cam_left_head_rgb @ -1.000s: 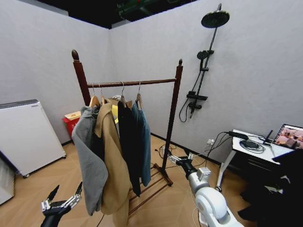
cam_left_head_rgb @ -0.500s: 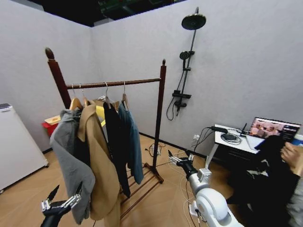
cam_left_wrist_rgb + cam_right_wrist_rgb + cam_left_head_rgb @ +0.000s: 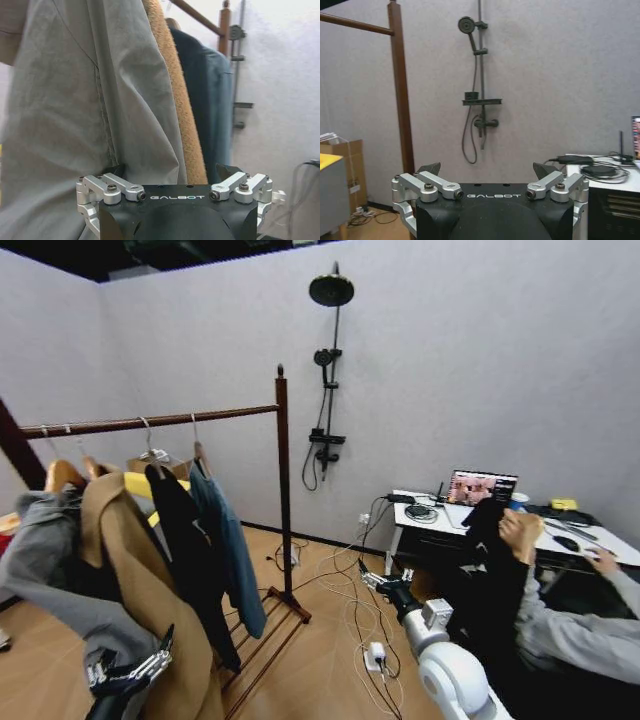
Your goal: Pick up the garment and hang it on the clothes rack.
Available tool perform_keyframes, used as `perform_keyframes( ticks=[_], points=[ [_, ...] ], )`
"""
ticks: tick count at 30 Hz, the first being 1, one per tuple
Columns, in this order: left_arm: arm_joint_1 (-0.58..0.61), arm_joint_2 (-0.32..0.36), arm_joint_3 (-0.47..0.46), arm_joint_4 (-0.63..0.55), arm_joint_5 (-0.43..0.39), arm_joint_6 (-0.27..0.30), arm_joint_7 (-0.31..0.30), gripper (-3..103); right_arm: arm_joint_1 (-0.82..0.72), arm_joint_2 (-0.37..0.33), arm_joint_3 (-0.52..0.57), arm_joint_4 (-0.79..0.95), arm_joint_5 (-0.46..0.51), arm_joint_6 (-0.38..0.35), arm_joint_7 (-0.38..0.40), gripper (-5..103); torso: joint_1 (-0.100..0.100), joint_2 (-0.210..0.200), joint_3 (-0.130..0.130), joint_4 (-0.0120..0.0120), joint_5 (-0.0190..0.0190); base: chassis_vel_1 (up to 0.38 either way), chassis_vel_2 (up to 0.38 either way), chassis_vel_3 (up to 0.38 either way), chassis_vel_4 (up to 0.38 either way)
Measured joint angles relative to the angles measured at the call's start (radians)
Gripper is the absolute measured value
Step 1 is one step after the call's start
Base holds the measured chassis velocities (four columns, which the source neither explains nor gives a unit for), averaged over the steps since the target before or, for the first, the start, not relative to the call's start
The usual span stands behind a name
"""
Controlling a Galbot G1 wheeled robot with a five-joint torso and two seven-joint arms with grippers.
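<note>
In the head view the clothes rack (image 3: 283, 490) stands at the left, its top bar carrying four garments on hangers: a grey jacket (image 3: 50, 570) nearest, a tan coat (image 3: 135, 600), a black coat (image 3: 185, 560), and last, nearest the right-hand post, the garment (image 3: 228, 540), dark teal and hanging from its hanger on the bar. The left gripper (image 3: 128, 672) hangs low in front of the grey jacket and tan coat, fingers spread wide and empty. The right gripper (image 3: 385, 583) reaches forward over the floor cables, holding nothing.

In the left wrist view the left gripper (image 3: 175, 172) sits against the grey jacket (image 3: 90, 100), with the tan coat (image 3: 175, 100) and the garment (image 3: 215, 100) beyond.

In the right wrist view the right gripper (image 3: 487, 167) stands wide open, empty, facing one rack post (image 3: 400, 85) and a wall shower (image 3: 472, 75).
</note>
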Motion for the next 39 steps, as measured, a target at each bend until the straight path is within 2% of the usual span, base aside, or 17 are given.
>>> perform_keyframes(
  ticks=[24,30,39],
  points=[
    [0.000,0.000,0.000,0.000,0.000,0.000,0.001,100,-0.022,0.031,0.000,-0.002,-0.022,0.005,-0.002,100,0.000,0.000,0.000,-0.0007,-0.0002,-0.104,-0.143,-0.140,-0.104],
    [0.000,0.000,0.000,0.000,0.000,0.000,0.001,100,-0.022,0.037,-0.004,-0.006,-0.025,0.006,-0.003,100,0.000,0.000,0.000,0.0004,-0.0001,0.030,-0.071,-0.062,0.026],
    [0.000,0.000,0.000,0.000,0.000,0.000,0.000,100,-0.022,0.049,-0.006,-0.017,-0.031,0.016,-0.010,100,0.000,0.000,0.000,-0.0003,0.0001,0.058,-0.051,-0.057,0.044]
  ],
)
